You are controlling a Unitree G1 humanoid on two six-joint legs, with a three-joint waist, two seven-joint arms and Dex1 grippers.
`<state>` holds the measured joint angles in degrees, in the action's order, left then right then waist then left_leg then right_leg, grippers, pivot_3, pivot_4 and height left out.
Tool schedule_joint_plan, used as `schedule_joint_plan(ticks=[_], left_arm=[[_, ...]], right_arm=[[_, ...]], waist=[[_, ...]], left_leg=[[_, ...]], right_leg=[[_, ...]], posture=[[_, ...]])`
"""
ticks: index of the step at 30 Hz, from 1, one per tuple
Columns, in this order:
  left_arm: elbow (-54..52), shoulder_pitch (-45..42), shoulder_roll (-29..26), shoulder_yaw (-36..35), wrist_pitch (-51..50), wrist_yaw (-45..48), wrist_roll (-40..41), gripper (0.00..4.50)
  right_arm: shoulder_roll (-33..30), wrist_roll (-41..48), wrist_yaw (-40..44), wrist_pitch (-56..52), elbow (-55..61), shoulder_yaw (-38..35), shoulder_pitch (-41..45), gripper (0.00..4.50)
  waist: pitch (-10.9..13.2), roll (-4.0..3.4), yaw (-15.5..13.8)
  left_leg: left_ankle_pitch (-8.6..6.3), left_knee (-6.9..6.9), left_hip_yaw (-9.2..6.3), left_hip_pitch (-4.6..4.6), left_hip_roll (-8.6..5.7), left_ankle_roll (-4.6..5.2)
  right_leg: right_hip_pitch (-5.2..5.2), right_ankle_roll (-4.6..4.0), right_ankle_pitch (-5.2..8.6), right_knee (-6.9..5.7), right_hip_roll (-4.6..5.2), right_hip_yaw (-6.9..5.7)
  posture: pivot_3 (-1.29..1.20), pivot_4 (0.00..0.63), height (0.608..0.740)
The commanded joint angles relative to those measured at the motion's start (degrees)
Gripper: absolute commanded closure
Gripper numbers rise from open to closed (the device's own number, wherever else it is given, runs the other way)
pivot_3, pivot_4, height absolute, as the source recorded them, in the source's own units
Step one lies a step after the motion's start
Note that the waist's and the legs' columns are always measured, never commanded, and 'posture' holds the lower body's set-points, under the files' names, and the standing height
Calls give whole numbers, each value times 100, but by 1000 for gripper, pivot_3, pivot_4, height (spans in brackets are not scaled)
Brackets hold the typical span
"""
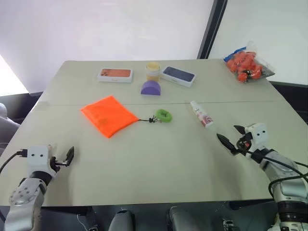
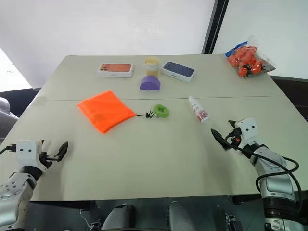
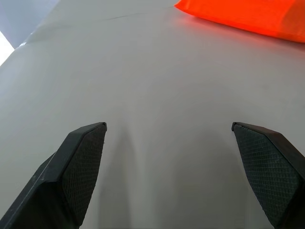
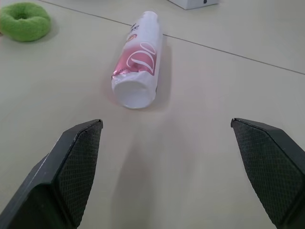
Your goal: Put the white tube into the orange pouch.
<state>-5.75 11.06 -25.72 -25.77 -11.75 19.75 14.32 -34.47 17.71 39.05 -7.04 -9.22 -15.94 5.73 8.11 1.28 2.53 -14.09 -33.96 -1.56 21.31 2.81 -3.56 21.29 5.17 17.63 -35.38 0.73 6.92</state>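
Pouch lies L of centre on table; cord runs R to ring. Tube lies R of ring, apart. Behind, far edge: box, jar (dome just before it), 2nd box. Bag at far R corner.

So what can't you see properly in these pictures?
- Orange pouch: its opening cannot be made out in the eye views; the left wrist view's edge cuts it off.
- White tube: label words too small in the eye views, turned partly away in the right wrist view.
- Bag of orange items: contents too small to name.
- Yellowish jar: the purple half-round piece hides its base.
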Motion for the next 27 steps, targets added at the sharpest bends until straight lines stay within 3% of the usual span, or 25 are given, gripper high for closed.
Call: schedule_joint_plan(ticks=[1,11,20,23,27], left_arm=[[-214,31,-22,1,174,-17,-65,0],[-202,-75,80,-35,216,-116,38,0],[-1101,47,128,854,340,164,-264,0],[-1473,-183,-7,1487,391,166,-808,0],[-1400,-933,-224,2613,170,-415,-2626,0]], right_arm=[[27,51,-15,35,216,-31,40,20],[106,58,-53,-5,314,28,17,20],[176,52,-84,-108,479,231,209,20],[149,100,-62,-188,656,240,240,20],[236,230,-64,-432,1163,354,214,20]], waist=[[0,0,0],[-1,-1,1],[-2,-3,-1],[-2,-2,-11],[-3,-7,-22]], left_leg=[[0,0,0,0,0,0],[0,-1,0,-1,0,0],[0,-7,0,0,0,0],[0,-10,-1,0,-1,0],[1,-15,-6,-1,-3,1]], right_leg=[[0,0,0,0,0,0],[-1,0,0,-1,-1,0],[-5,0,-1,-6,-1,0],[-7,0,-2,-6,-2,0],[-10,5,-6,-8,-7,0]], posture=[[0,150,723],[0,150,723],[0,150,723],[0,150,723],[0,150,723]])
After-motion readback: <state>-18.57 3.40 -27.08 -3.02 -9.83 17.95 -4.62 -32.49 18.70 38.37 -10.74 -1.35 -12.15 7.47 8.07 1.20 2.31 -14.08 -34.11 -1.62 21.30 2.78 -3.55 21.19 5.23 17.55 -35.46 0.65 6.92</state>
